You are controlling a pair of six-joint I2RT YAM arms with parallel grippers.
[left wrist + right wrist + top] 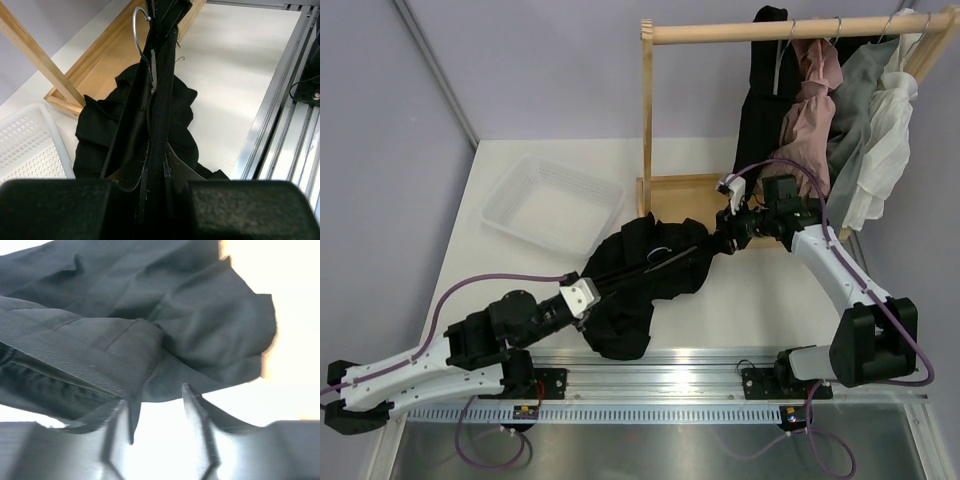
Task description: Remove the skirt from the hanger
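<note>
- Our left end effector (582, 296) is nearly closed, pinching the skirt's (630, 290) black cloth at its 8 o'clock edge.
- The skirt stretches from 8 towards 2 o'clock, its loose folds resting on the surface (760, 310).
- The hanger (134, 30) sits inside the cloth, its metal hook poking out near the skirt's middle.
- Our right end effector (723, 238) is at the 2 o'clock end, parted and gripping nothing. A cloth corner may brush one finger (117, 435), but that view is blurred.
- A white basket (500, 205) lies at the skirt's 10 o'clock.
- A wooden rack (647, 120) of hanging clothes (870, 150) stands at 1 o'clock.
</note>
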